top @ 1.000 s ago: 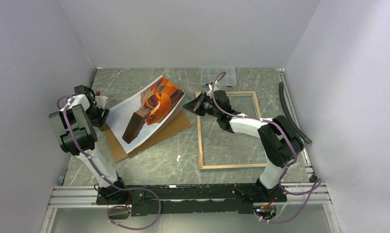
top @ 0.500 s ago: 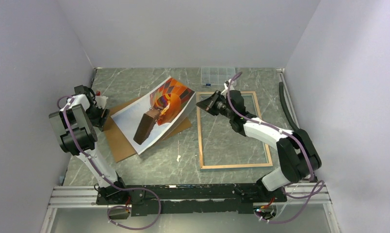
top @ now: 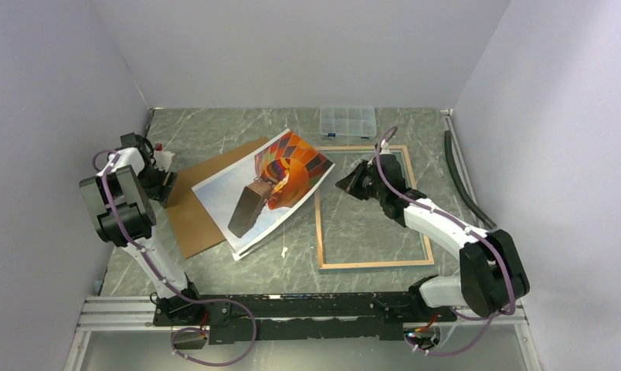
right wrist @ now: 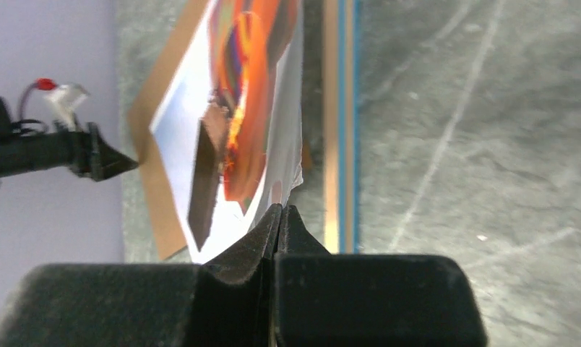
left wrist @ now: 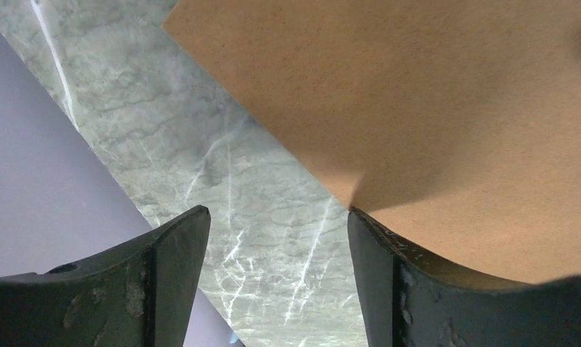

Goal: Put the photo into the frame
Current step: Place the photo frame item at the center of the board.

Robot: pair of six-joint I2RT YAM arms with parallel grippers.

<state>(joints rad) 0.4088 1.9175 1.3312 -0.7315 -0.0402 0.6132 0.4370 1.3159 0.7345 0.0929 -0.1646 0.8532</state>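
The photo, an orange-red balloon print, lies slanted over a brown backing board, its right corner lifted toward the frame. The frame lies flat on the table with its tan rear side up. In the right wrist view its left rail shows a blue edge. My right gripper is over the frame's top left part, shut on the photo's edge, which runs into the tips. My left gripper stands open at the board's left corner, one finger against the board's edge.
A small clear compartment box sits at the back, just beyond the frame. A black strip lies along the right wall. A small white scrap lies on the marble table in front of the photo.
My right gripper has moved right and toward me over the frame, dragging the photo right, partly off the board; the photo now lies flatter. The left arm has stayed put.
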